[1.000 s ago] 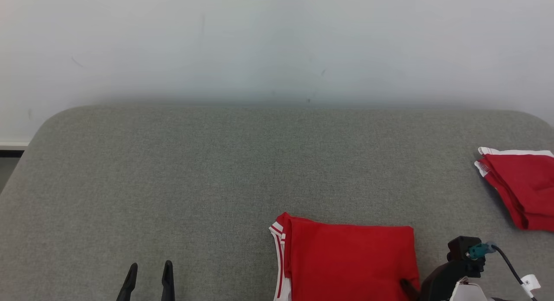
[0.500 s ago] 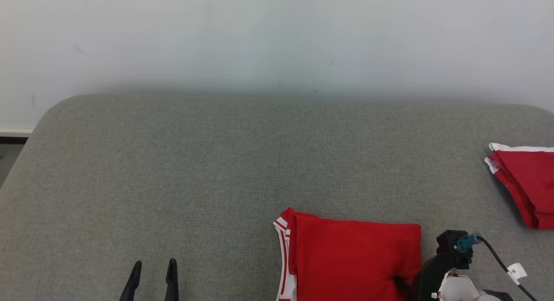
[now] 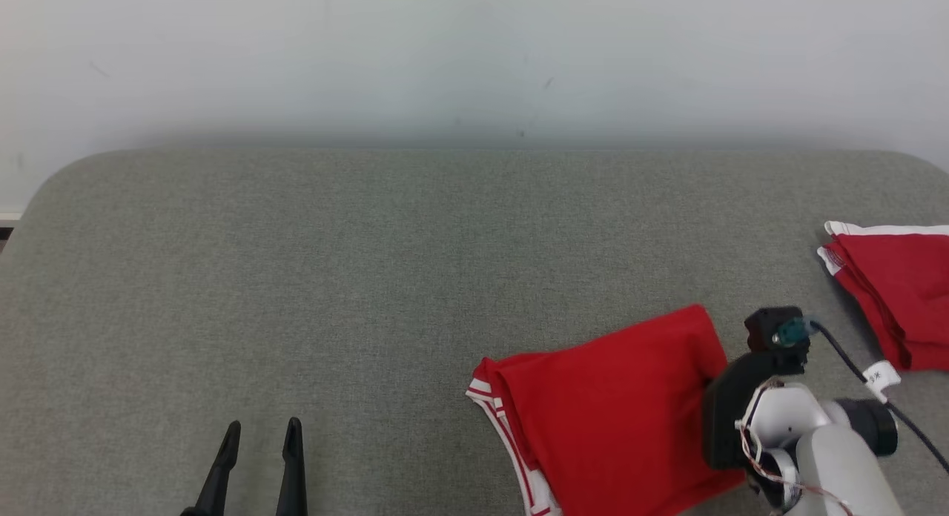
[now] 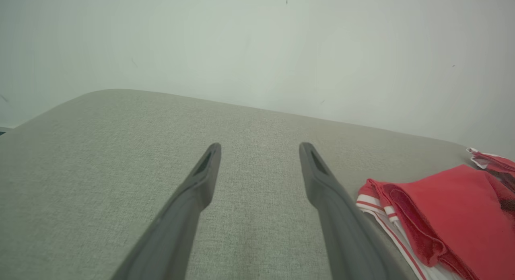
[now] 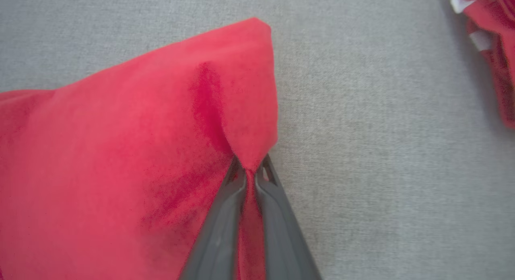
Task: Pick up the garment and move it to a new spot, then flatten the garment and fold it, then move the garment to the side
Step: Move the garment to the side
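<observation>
Right gripper [image 5: 249, 171] clamped on garment [image 3: 615, 419], right edge, nearer arm; left gripper [image 3: 261, 433] agape, well left of garment; pile [image 3: 893, 293] to its right

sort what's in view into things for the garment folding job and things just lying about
In the job: folded red garment, its edge pinched by the shut right gripper; grey padded surface under it.
Lying about: second red garment at the surface's right edge; left gripper, open, holding nothing.
</observation>
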Motion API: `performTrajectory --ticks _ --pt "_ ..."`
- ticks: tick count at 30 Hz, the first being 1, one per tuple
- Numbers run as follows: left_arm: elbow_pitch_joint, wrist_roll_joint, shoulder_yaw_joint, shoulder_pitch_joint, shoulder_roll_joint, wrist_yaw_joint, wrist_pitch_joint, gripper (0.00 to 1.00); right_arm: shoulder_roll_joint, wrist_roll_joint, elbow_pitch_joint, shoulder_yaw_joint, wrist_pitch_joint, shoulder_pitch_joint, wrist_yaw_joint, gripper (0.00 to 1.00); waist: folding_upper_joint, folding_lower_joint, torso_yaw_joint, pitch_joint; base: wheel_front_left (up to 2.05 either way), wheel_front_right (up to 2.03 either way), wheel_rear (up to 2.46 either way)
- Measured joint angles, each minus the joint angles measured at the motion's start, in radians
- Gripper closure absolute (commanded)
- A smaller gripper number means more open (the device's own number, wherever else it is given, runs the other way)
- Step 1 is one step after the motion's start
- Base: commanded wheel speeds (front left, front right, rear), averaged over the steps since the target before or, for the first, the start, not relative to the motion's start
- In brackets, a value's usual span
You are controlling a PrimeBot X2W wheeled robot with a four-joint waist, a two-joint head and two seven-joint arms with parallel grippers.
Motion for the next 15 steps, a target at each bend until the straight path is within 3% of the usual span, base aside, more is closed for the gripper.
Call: performTrajectory --ticks 7,15 --pt "-0.023 -0.002 -0.012 -0.018 0.000 0.003 0.000 0.00 -0.090 -0.062 -0.045 -0.021 0.063 -0.175 0.000 1.00 0.0000 0.0000 -0.048 0.032 0.00 0.00 0.00" --pt "-0.042 0.013 -0.036 -0.094 0.000 0.002 0.000 0.00 -0.192 -0.077 -0.016 -0.014 0.117 -0.348 0.000 1.00 0.0000 0.0001 -0.092 0.107 0.00 0.00 0.00"
